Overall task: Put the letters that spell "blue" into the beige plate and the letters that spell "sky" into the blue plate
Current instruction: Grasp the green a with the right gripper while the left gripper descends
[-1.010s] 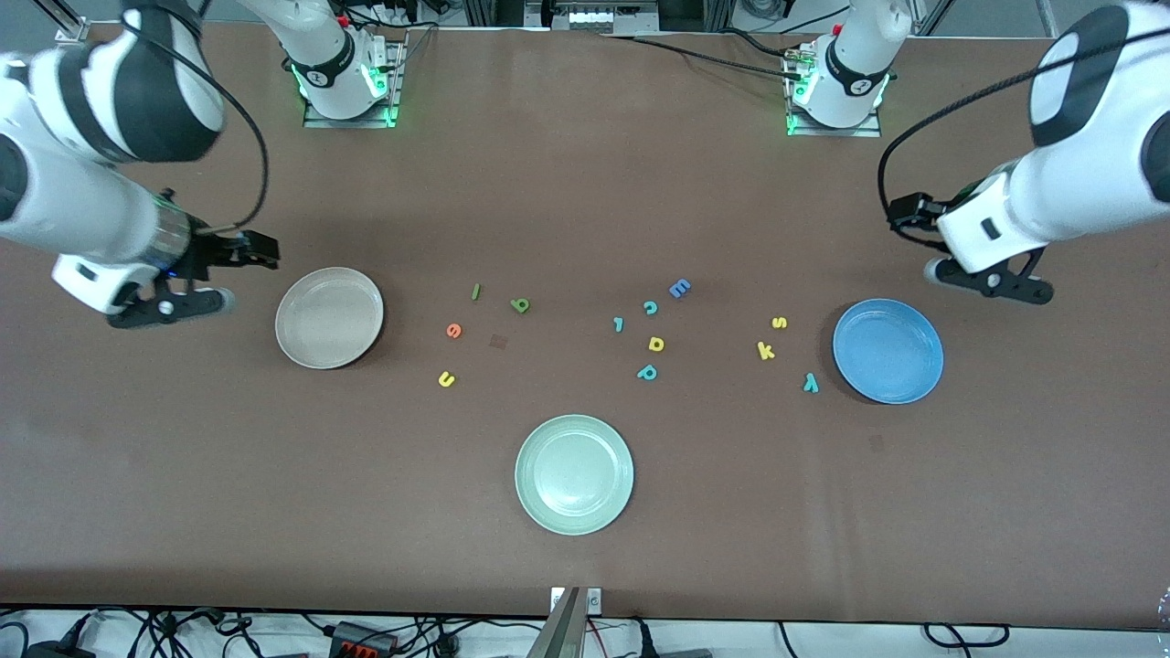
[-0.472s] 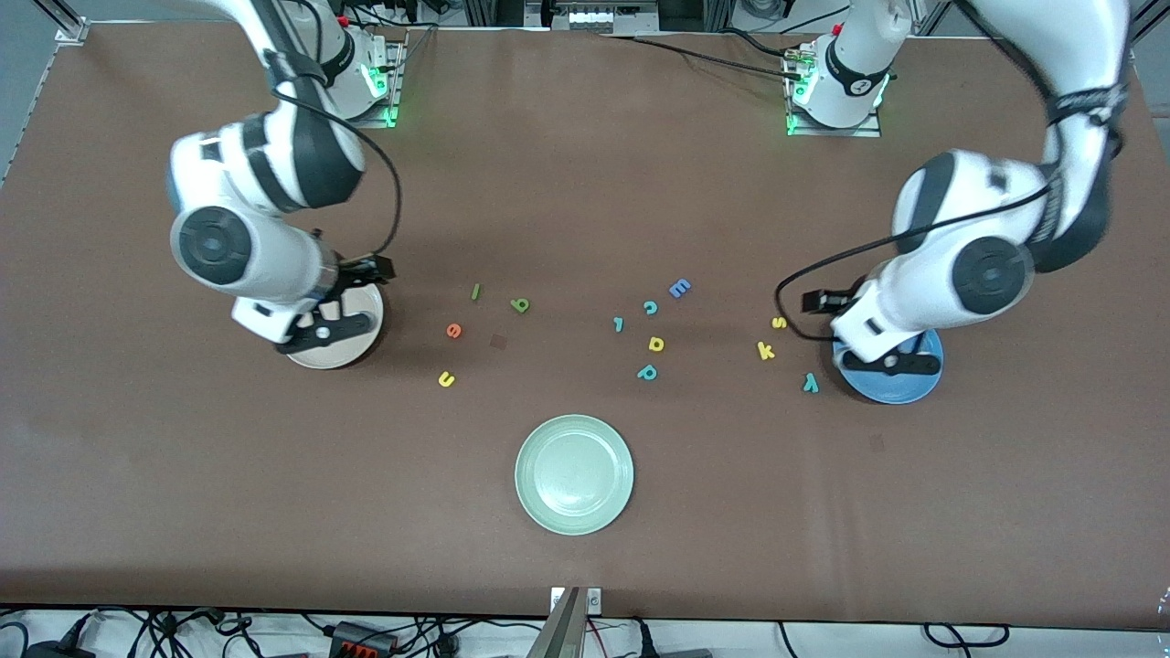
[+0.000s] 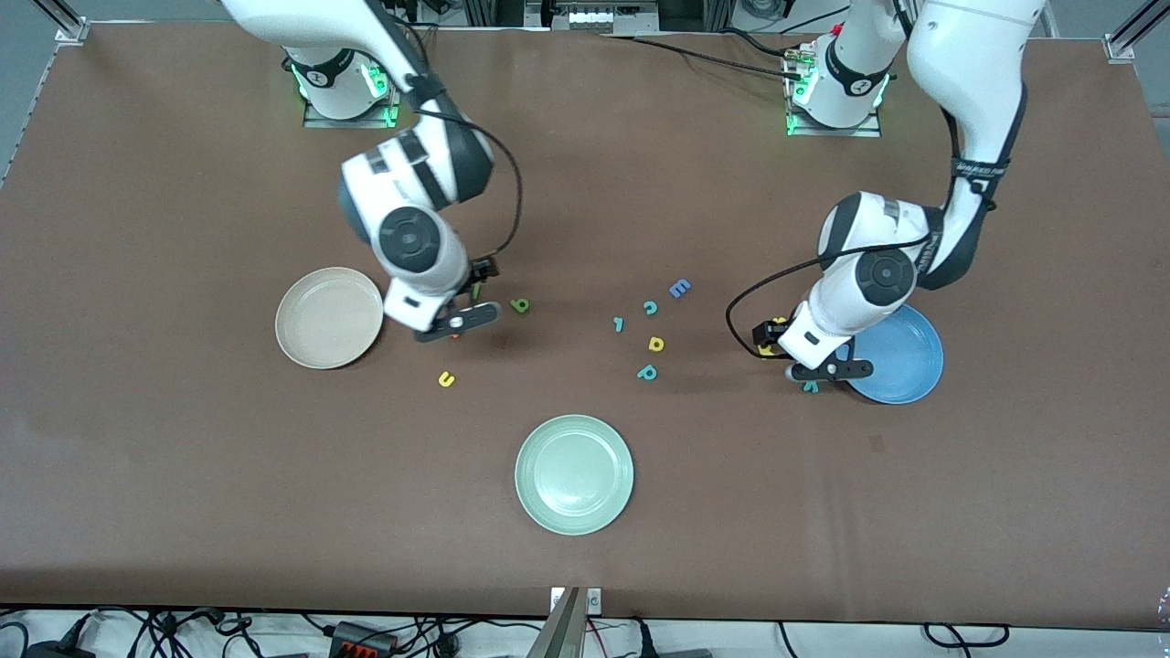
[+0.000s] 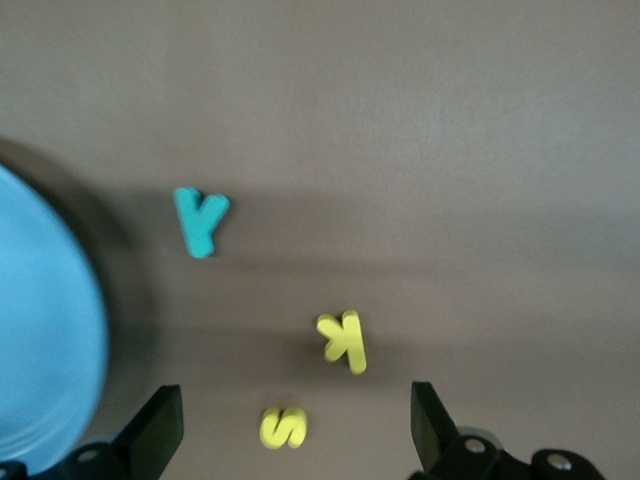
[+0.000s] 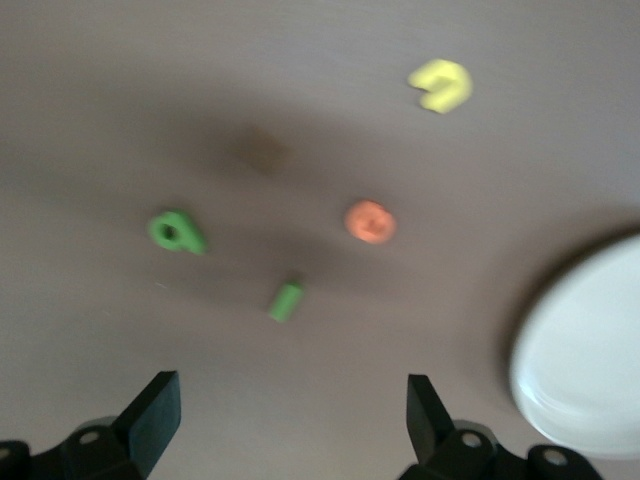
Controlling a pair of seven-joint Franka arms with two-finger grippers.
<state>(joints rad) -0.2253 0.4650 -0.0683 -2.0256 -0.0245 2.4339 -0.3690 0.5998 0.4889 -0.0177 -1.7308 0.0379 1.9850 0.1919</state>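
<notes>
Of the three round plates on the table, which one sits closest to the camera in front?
The pale green plate. It lies lowest in the front view, on its own, while the beige plate and the blue plate sit farther back at the table's two ends.

Matt brown cloth-like table cover (image 3: 640,183) lying smooth, letters such as the teal y (image 4: 200,220) and yellow k (image 4: 343,341) looking like soft matt foam, possibly, blue plate (image 3: 905,356) and beige plate (image 3: 329,317) showing smooth faintly glossy plastic, arm shells (image 3: 411,238) gleaming glossy white.
</notes>
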